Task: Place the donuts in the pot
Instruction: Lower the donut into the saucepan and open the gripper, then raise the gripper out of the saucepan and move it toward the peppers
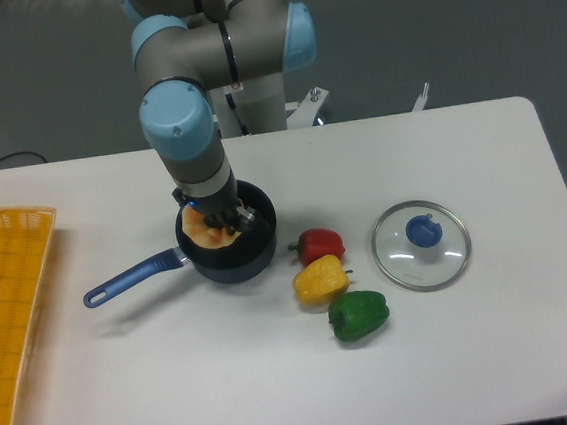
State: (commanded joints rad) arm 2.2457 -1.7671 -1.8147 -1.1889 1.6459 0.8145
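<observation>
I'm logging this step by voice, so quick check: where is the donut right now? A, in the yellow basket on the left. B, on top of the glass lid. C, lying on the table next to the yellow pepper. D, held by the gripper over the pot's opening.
D: the donut sits at the gripper, inside the rim of the pot, apart from the peppers, basket and lid.
</observation>
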